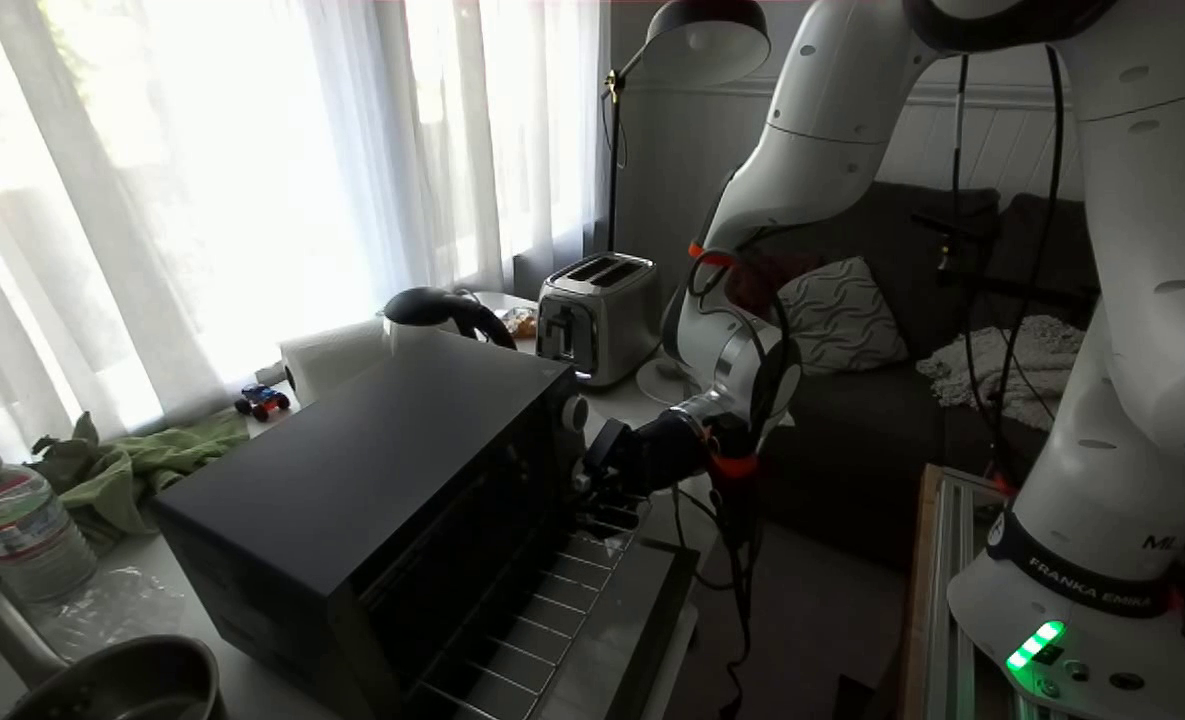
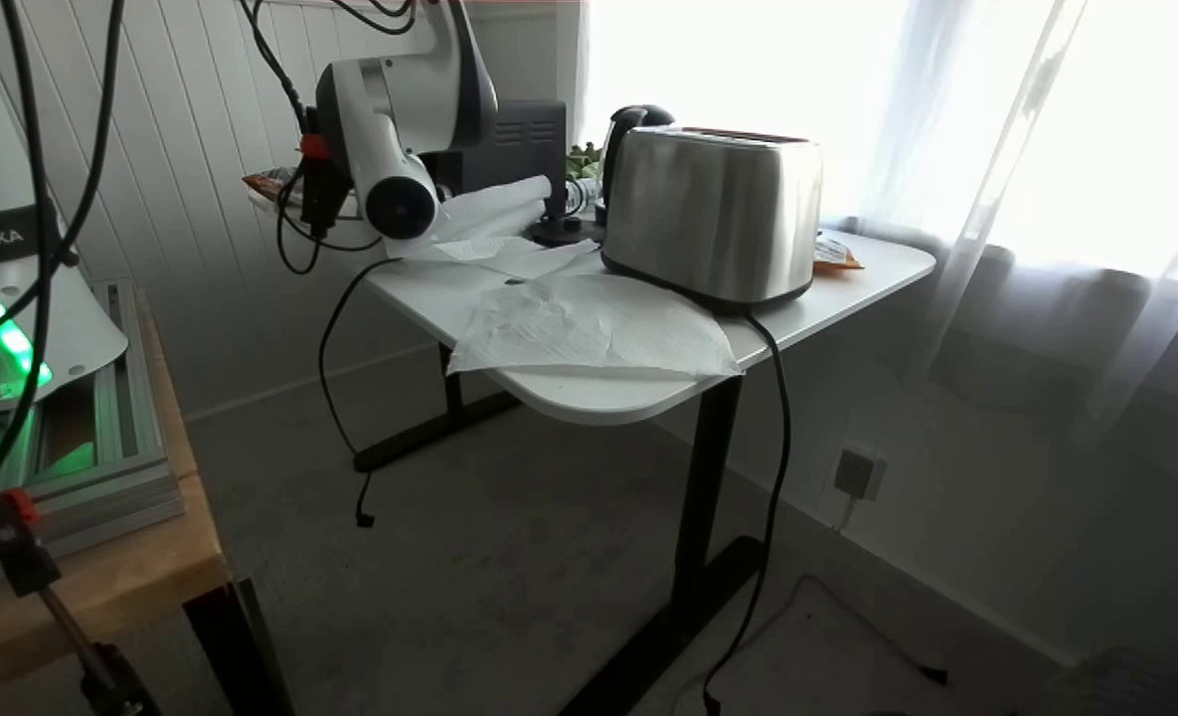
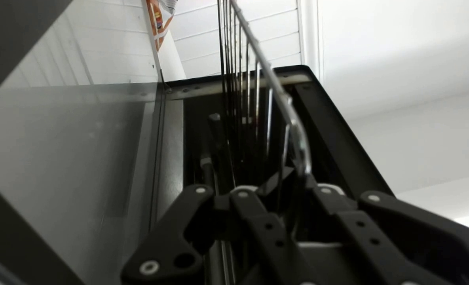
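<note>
— Sheer curtains (image 1: 282,200) glow behind the table (image 2: 877,261); where's the rack (image 1: 559,664)?
— You see it in an exterior view, jutting from the oven (image 1: 372,440) above its lowered door (image 1: 620,625); beyond the toaster (image 2: 713,214), an exterior view gives you only the oven's vented wall (image 2: 529,139).
— And the gripper (image 3: 297,180)?
— Drawn tight together at the rack's corner in your wrist view; whether it pinches it, you cannot tell.

The gripper (image 3: 293,184) is black, its angular links (image 3: 273,234) dotted with pale screw heads (image 3: 149,267) and small holes (image 3: 268,226). Behind the gripper, the white arm (image 1: 812,165) has rounded segments (image 1: 842,70), grey oval caps (image 1: 1172,286), 2 orange-red bands (image 1: 735,466) and looping black cables (image 1: 744,530); farthest from it, the base (image 1: 1152,640) bears a black FRANKA EMIKA collar (image 1: 1072,585) and a green light strip (image 1: 1035,645).
</note>
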`<action>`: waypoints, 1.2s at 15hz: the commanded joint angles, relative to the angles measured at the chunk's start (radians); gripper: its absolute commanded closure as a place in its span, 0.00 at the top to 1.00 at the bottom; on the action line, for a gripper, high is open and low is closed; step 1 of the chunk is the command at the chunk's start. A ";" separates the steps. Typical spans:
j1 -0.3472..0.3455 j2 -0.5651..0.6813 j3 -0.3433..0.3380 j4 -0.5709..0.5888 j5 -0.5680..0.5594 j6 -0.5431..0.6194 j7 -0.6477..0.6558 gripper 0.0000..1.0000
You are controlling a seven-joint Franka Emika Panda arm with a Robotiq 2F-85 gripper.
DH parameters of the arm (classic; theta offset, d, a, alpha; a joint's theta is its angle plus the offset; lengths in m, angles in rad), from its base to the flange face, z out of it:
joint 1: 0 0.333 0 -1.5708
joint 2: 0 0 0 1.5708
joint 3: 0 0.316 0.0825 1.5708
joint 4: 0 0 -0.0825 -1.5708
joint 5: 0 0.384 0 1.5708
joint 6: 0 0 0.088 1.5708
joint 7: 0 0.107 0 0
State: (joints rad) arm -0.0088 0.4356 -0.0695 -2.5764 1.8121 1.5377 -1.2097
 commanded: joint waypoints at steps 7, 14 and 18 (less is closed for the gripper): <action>0.026 -0.053 -0.010 0.000 -0.037 0.034 0.060 0.71; 0.026 -0.125 -0.023 -0.018 -0.125 0.114 0.094 1.00; 0.011 -0.168 -0.039 -0.022 -0.258 0.150 0.130 1.00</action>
State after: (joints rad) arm 0.0008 0.3432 -0.0896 -2.5664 1.6423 1.6565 -1.1356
